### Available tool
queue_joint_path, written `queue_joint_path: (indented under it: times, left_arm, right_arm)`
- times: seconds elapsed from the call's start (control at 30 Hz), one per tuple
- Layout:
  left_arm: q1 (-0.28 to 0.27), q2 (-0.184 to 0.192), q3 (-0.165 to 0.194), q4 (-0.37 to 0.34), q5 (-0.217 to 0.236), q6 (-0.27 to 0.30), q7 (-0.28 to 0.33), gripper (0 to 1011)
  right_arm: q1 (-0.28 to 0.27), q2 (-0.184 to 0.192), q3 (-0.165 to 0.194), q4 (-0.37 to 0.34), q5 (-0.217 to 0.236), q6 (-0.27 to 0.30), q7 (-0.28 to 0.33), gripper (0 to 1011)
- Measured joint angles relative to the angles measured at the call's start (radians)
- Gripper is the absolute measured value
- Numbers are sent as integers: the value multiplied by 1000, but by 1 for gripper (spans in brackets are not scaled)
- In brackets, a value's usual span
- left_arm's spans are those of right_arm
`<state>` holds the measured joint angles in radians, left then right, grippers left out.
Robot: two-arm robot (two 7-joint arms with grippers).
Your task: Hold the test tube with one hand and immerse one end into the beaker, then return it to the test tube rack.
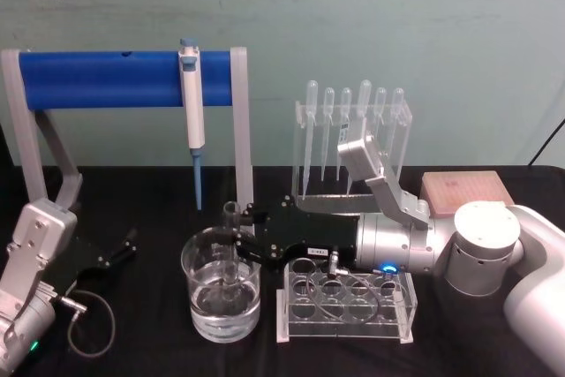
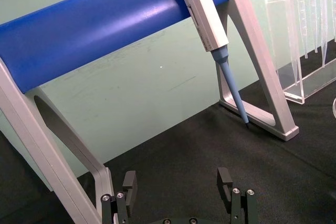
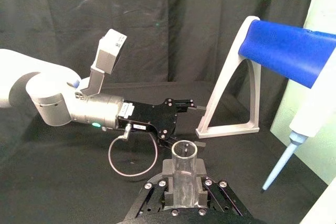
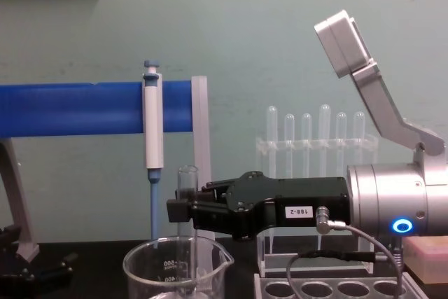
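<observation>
1. Your right gripper [image 1: 237,247] reaches in level from the right, above the test tube rack [image 1: 349,313]. Its fingers [image 3: 167,172] are clamped on the test tube [image 1: 231,218] from 2 sides.
2. The test tube stands upright, rim up, gripped in its upper part. Its lower end is down inside the beaker [image 1: 221,302] (can't tell how deep it goes into the clear liquid).
3. The beaker sits on the black surface [image 1: 141,192], just left of the rack, with liquid in its lower part.
4. The rack is clear plastic with 2 rows of round holes, and it lies under your right wrist.
5. Your left gripper [image 2: 177,182] is parked low at the left side of the surface, fingers spread wide with nothing between them.
6. Behind, a blue-and-white pipettor [image 1: 192,103] hangs tip-down on the blue bar stand [image 1: 97,79]. 6 bulb pipettes stand in a clear holder [image 1: 353,134] behind your right arm.
</observation>
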<state>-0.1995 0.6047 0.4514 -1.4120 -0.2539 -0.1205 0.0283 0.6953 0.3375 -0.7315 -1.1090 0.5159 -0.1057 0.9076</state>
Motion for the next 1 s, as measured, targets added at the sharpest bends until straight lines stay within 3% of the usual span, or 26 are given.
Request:
queue_joint_path:
  times: [1.0]
  left_arm:
    - [0,0,0,0,0,0,0,1000]
  right_arm:
    - [0,2,0,-3,1,4,-2,235]
